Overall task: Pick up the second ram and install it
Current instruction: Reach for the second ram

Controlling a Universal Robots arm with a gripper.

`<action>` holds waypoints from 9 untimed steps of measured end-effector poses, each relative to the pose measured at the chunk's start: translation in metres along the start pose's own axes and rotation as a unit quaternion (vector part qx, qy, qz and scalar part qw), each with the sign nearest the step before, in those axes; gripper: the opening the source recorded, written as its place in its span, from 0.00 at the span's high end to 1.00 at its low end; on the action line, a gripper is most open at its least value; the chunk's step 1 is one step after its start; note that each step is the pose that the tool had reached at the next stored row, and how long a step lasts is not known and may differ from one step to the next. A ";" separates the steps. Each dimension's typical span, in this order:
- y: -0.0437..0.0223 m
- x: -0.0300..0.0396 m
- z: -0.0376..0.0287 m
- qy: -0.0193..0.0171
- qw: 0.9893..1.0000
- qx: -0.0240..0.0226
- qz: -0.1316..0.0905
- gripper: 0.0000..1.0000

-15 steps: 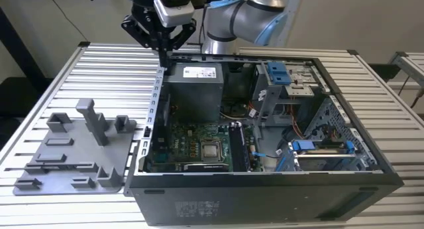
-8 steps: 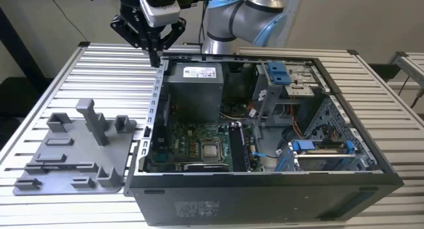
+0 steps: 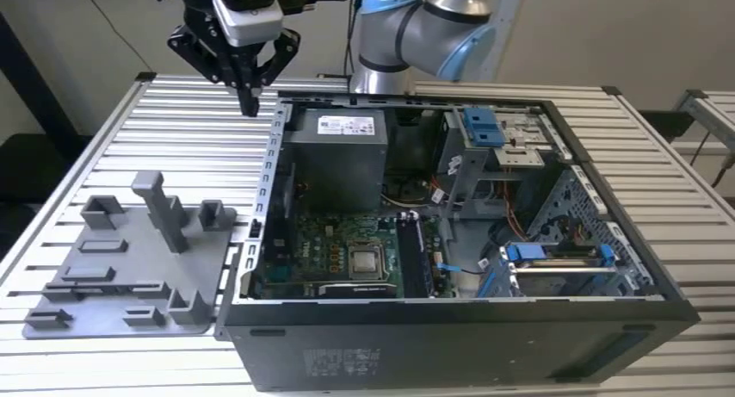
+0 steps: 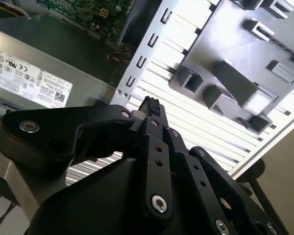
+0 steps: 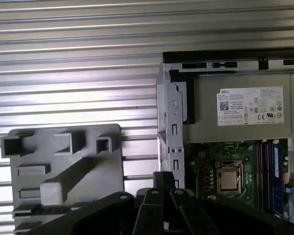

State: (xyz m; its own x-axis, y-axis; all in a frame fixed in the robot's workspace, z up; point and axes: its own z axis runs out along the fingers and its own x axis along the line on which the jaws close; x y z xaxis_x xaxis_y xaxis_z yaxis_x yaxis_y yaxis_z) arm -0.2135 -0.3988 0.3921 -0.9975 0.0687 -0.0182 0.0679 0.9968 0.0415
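Black metal gripper (image 3: pixel 248 104), clenched empty, hangs above the gap between grey plastic fixture plate (image 3: pixel 115 287) and open black computer case (image 3: pixel 460 345).

light: bright, even | glare: table (image 4: pixel 210 132) slats blown out, second wrist view | shadow: computer case (image 3: pixel 460 345) interior dim | gripper (image 4: pixel 150 105) underlit, near-black

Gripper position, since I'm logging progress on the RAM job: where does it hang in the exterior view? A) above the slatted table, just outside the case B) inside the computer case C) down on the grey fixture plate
A: the gripper hangs above the slatted table, outside the wall of the computer case, apart from the grey fixture plate.
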 end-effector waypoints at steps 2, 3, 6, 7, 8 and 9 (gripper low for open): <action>-0.0004 0.0053 -0.0001 0.000 1.000 0.000 0.000 0.89; -0.0006 0.0081 -0.0001 0.000 1.000 0.000 0.000 0.89; -0.0013 0.0167 -0.0002 0.000 1.000 0.000 0.000 0.89; -0.0016 0.0196 -0.0002 0.000 1.000 0.000 -0.001 0.89; -0.0019 0.0226 -0.0003 0.000 1.000 0.000 -0.001 0.89; -0.0021 0.0254 -0.0003 0.000 1.000 0.000 -0.001 0.89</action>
State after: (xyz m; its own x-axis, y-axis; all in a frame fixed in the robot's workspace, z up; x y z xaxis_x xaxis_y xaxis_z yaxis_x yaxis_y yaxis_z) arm -0.2390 -0.3992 0.3918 -0.9976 0.0674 -0.0182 0.0666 0.9969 0.0415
